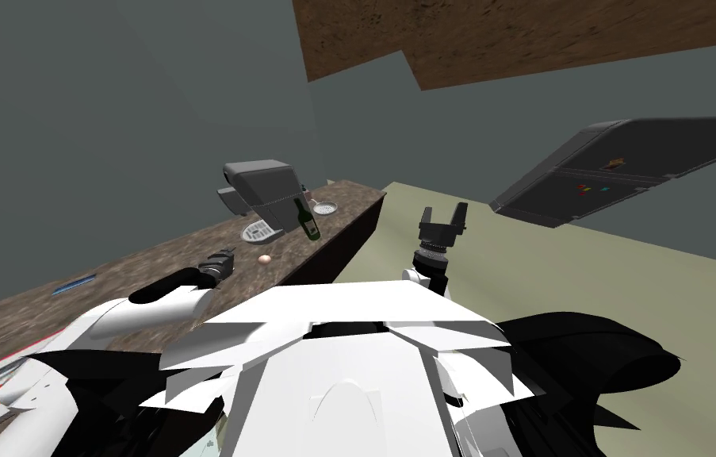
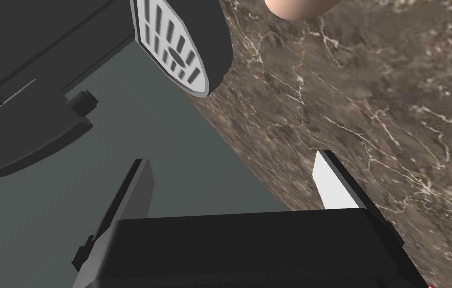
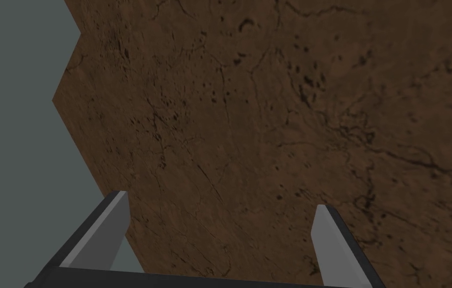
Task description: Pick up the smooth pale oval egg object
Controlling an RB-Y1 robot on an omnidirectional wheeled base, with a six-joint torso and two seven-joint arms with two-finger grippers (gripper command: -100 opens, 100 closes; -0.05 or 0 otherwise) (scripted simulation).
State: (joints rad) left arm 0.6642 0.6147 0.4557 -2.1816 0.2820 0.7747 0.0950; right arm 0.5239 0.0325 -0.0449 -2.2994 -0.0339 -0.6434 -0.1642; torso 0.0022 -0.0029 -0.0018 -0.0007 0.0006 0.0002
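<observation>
right claw [image 3: 219,204], fingers [image 3: 331,240] wide apart

The light is flat and rather dim, leaving the grey wall [image 1: 110,119] murky. The head view is rolled and stretched by its wide lens, lines splaying toward the corners. In the left wrist view the marbled countertop [image 2: 370,125] renders crisp, the egg [image 2: 297,7] is softly shaded, and the left gripper [image 2: 230,156] has one finger [image 2: 336,190] lit white, the other in grey shade.
</observation>
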